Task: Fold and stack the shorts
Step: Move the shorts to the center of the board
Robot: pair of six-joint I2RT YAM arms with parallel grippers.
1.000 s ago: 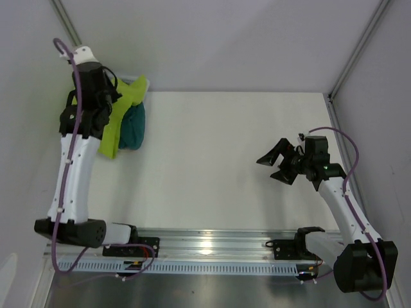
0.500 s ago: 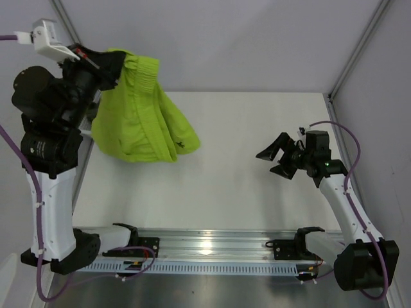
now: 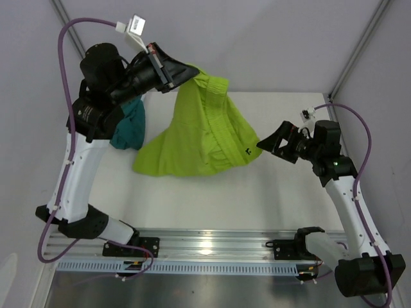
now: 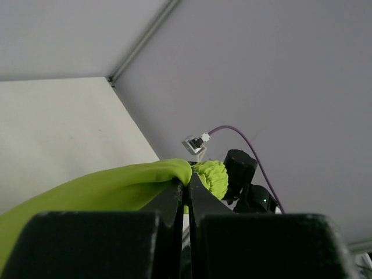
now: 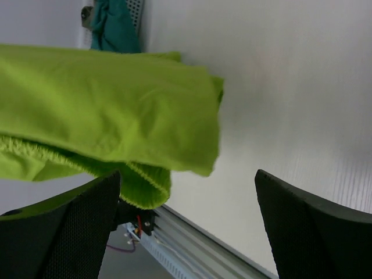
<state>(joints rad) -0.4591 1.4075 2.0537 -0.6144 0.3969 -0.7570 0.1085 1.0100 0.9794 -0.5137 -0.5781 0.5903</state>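
Shorts (image 3: 199,138) hang above the counter (image 3: 212,199) centre, near a teal cloth (image 3: 130,125), pinched at the waistband (image 3: 215,83) by the closed left end effector (image 3: 187,69). The right end effector (image 3: 273,142), spread wide, stands just beside the free corner. It would best grip that corner squarely, so the fabric stretches flat for folding.

Seen from above, the shorts (image 3: 199,138) hang from the left gripper (image 3: 191,68), which is clamped on them at 11 o'clock. They spread like a curtain from there to the table's centre and block any straight path across the 9-to-12 quarter. The teal garment (image 3: 128,128) fills the 10 o'clock edge beside them. The right gripper (image 3: 266,147), jaws wide, sits at 3 o'clock just beside the cloth's hem. Bare table (image 3: 212,205) from 4 through 7 o'clock, and at 1 to 2 o'clock, leaves room to pass.
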